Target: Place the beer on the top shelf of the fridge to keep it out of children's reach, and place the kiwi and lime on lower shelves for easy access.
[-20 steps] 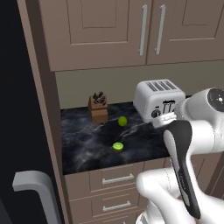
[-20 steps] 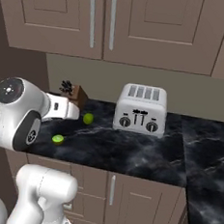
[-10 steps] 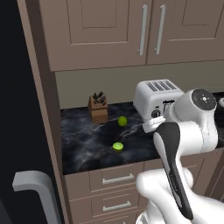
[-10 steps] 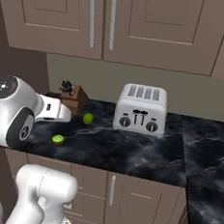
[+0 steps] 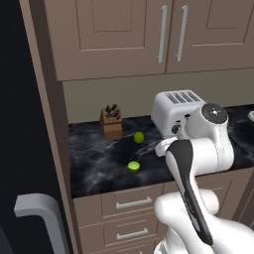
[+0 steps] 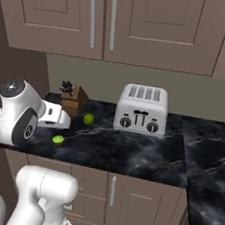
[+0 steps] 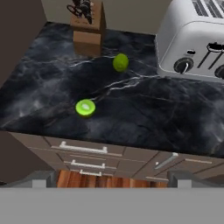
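From the left base view I see the kiwi [image 5: 133, 166] near the counter's [image 5: 94, 163] front and the lime [image 5: 139, 137] behind it, while my hand view shows the gripper [image 7: 109, 178] spread wide, holding nothing.

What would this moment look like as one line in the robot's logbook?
gripper: open, empty, above counter edge | kiwi: on counter, cut face up | lime: on counter between knife block and toaster

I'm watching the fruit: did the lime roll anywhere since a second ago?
No. The lime sits in the same spot, between the knife block and the toaster, behind the kiwi.
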{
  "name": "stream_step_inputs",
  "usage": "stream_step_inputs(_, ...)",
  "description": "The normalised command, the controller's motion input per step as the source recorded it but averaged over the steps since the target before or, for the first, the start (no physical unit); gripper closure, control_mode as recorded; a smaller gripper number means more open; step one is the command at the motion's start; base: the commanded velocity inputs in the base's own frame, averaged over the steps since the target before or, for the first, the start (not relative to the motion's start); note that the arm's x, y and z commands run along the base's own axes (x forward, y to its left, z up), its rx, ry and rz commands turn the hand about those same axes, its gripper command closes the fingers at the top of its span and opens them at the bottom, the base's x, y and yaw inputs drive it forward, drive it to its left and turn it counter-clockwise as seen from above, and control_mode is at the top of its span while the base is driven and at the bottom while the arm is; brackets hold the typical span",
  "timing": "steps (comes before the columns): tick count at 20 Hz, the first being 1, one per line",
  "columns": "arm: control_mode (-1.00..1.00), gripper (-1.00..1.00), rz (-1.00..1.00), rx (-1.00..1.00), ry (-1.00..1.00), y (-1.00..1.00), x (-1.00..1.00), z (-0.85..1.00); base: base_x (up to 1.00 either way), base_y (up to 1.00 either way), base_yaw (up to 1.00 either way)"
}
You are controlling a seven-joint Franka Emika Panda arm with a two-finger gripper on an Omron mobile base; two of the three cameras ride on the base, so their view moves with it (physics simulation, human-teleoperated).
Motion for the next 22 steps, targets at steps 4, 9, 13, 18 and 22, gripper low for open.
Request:
stream_step_inputs(4,-1.00,-1.00,0.00,0.07,0.11,0.07,0.21,-0.34,0.00,0.00,0.00)
stream_step_inputs(9,-1.00,-1.00,0.00,0.09,0.14,0.10,0.22,-0.27,0.00,0.00,0.00)
stream_step_inputs(13,-1.00,-1.00,0.00,0.06,0.15,0.23,0.13,-0.29,0.00,0.00,0.00)
stream_step_inputs(18,-1.00,-1.00,0.00,0.03,0.15,0.29,0.21,-0.32,0.00,0.00,0.00)
stream_step_inputs(22,-1.00,-1.00,0.00,0.02,0.12,0.26,0.24,-0.33,0.00,0.00,0.00)
